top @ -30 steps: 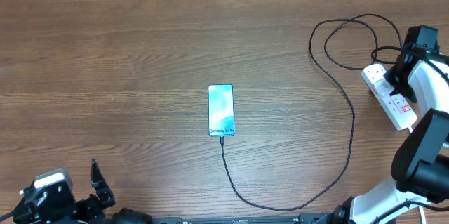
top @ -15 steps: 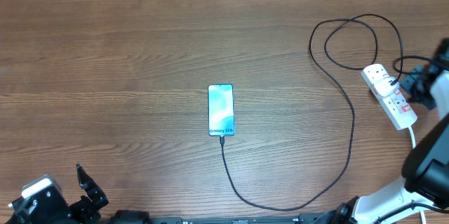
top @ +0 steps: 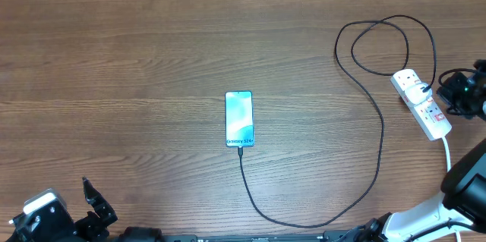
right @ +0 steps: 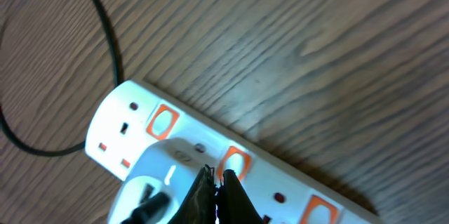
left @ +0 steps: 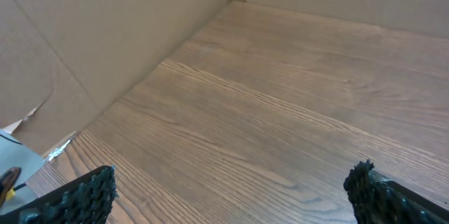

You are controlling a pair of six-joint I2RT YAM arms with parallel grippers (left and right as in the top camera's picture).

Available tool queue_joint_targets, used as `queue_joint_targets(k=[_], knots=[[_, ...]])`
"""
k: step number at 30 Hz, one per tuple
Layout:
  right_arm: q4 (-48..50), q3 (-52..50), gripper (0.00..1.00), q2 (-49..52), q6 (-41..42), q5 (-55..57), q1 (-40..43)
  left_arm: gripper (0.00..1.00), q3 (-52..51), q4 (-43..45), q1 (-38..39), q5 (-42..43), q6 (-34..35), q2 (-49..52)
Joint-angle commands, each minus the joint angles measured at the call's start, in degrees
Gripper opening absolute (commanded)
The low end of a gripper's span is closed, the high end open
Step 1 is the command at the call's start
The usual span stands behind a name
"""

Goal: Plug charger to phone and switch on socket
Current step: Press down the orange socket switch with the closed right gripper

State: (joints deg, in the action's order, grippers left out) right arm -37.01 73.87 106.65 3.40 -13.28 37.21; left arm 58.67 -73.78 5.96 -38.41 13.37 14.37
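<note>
Right gripper [right: 216, 194] jaws clenched at socket [right: 133, 115] switch; left gripper [left: 228, 187] jaws released, near left; charger [top: 380, 143] reaches phone [top: 238, 118].

Left half of the worktop [top: 114, 60]: open passage. Centre: the phone [top: 238, 118] lies flat. The charger [top: 382, 132] runs from the phone's near end, sweeps right and loops behind the socket [top: 422, 104], fencing that side. A cardboard wall [left: 105, 34] closes off the worktop's edge in the left wrist view.
</note>
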Motion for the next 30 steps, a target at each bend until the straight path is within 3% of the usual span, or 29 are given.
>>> queue_joint_targets(k=[1, 17, 30], knots=[[0.6, -0.5, 0.04, 0.2, -0.3, 1.1, -1.1, 1.00, -0.2, 0.0, -0.3, -0.5, 0.6, -0.3], [2.3, -1.6, 0.04, 0.5, 0.0, 11.0, -5.6, 0.99, -0.2, 0.0, -0.3, -0.5, 0.6, -0.3], [1.2, -1.6, 0.04, 4.7, 0.0, 10.6, -5.7, 0.99, -0.2, 0.0, -0.3, -0.5, 0.6, -0.3]])
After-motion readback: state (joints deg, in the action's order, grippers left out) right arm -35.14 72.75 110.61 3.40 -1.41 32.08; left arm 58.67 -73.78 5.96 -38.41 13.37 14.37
